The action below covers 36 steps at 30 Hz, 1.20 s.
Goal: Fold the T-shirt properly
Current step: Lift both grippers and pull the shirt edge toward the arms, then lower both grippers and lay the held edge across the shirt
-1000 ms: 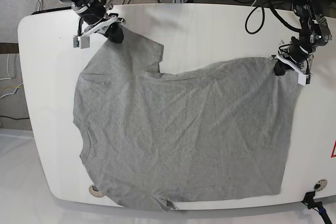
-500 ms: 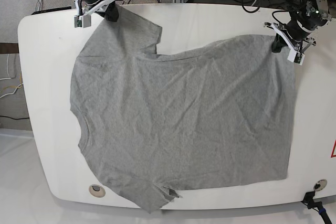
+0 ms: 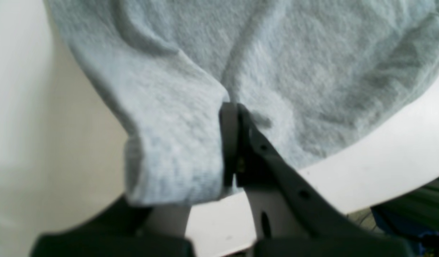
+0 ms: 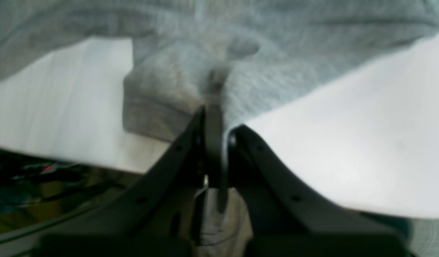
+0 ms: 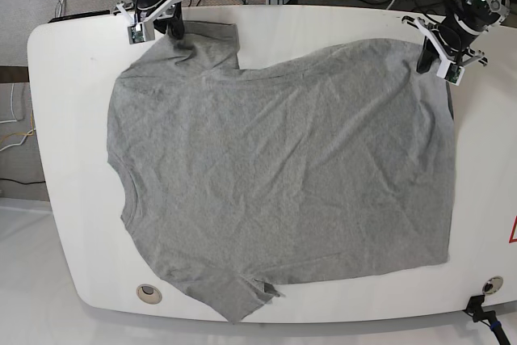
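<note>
Readable text or numbers: none.
White table (image 5: 73, 199): at its right edge, a partial red mark (image 5: 514, 230), not readable.

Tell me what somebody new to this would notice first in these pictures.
Most likely the big grey T-shirt, spread over the white table and filling most of the base view. Next, the two dark pincers pinching its far edge: the left pincer near that view's right side, the right pincer near its upper left.
</note>
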Tool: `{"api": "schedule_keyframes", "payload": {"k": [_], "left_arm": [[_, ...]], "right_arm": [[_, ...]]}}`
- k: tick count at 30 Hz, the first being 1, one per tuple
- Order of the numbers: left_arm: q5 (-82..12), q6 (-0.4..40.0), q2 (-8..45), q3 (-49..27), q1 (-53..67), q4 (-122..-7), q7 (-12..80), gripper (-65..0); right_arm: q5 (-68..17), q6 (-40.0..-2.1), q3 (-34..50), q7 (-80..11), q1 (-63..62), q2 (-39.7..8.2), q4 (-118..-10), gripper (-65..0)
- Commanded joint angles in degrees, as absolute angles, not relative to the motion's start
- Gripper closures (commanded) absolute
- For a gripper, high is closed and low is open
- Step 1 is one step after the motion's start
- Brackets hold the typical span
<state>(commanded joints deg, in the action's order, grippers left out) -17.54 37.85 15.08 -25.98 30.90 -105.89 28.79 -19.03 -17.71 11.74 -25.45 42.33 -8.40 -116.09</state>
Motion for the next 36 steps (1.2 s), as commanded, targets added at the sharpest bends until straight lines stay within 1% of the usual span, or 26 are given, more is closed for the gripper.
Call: {"api": "schedule_keyframes", "payload": {"k": [3, 5, 13, 17, 19, 21, 24, 27, 31, 36], "left_arm": [[-17.54, 37.85, 15.08, -27.65, 30.73, -105.98, 26.68, 0.0], [-17.63, 37.93, 15.08, -28.79, 29.49, -105.98, 25.89, 0.0], [-17.63, 37.85, 14.99, -29.67, 22.02, -105.8, 26.24, 0.0], [-17.54, 37.49, 14.11, -29.67, 18.42, -105.54, 26.24, 0.0], [-17.54, 35.21, 14.11, -28.79, 17.01, -104.4, 26.33, 0.0], [-17.54, 33.19, 14.11, -27.21, 15.96, -102.29, 26.33, 0.0], [-17.54, 30.55, 14.11, -26.24, 13.76, -99.47, 26.33, 0.0], [-17.54, 29.67, 14.11, -26.15, 11.74, -97.19, 26.33, 0.0], [-17.45, 26.24, 14.29, -26.15, 9.01, -93.58, 26.33, 0.0], [-16.57, 23.08, 14.46, -26.07, 5.41, -88.04, 26.33, 0.0]], "right_arm": [[-18.95, -18.86, 11.82, -24.13, 40.66, -8.57, -116.09, 0.0], [-18.95, -18.86, 11.82, -24.13, 39.08, -8.66, -116.09, 0.0], [-19.03, -18.86, 11.82, -24.66, 29.67, -12.53, -115.82, 0.0], [-19.03, -19.03, 11.82, -27.82, 24.75, -12.79, -115.74, 0.0], [-18.95, -20.79, 11.91, -29.49, 22.2, -12.79, -115.74, 0.0], [-18.95, -21.49, 12.0, -30.46, 20.0, -12.79, -115.47, 0.0], [-18.95, -21.58, 12.0, -31.6, 16.75, -12.79, -114.42, 0.0], [-18.86, -21.58, 11.91, -32.4, 13.32, -13.41, -112.92, 0.0], [-18.95, -21.58, 9.8, -32.31, 8.84, -14.9, -108.35, 0.0], [-18.95, -21.67, 8.04, -32.13, 3.3, -16.57, -102.02, 0.0]]}}
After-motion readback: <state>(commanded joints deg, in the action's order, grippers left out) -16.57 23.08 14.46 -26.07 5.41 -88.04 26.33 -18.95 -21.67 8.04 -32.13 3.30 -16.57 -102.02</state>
